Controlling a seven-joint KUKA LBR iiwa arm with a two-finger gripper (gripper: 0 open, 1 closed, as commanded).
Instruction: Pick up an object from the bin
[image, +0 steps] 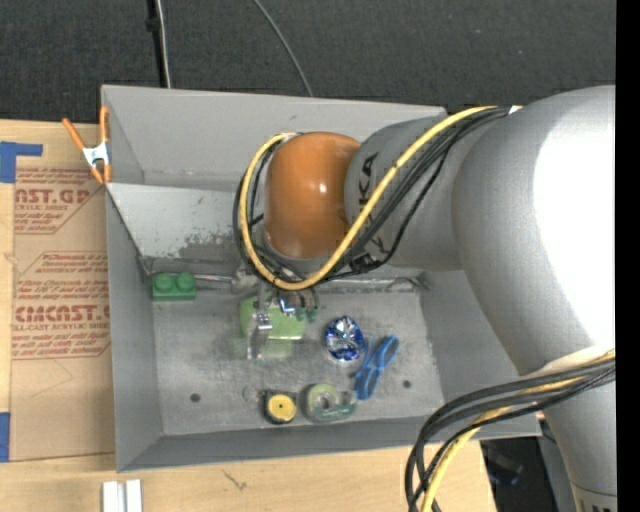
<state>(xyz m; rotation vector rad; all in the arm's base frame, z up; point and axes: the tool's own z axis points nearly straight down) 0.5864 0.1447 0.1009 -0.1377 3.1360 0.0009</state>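
Reaching in from the right, the arm (520, 250) fills much of the bin's (185, 360) upper right, its rounded orange cover (305, 195) looped by black and yellow cables (262, 265). Below the cover the gripper (265, 330) hangs low over the middle of the bin floor, right at a pale green piece (288, 330). That piece is light, almost minty in colour and roughly blocky in outline; it shows to both sides of the gripper's metal tip, more of it to the right, and the tip hides its middle. Whether the gripper is spread or closed, and whether it has the piece pinched, cannot be told from this angle — metal and green overlap too closely.

The other things lie scattered, none heaped. A darker green brick (173, 286) with two studs sits well apart to the left, against the foot of the back wall. Just right of the pale green piece lies a small crumpled blue-and-white ball (343, 340), and beside that a slim blue clip (375, 365) lying at a slant. Nearer the front wall are a yellow disc (280, 407) with a dark rim and, just beside it, a greenish ring (328, 402) — both apart from the gripper.
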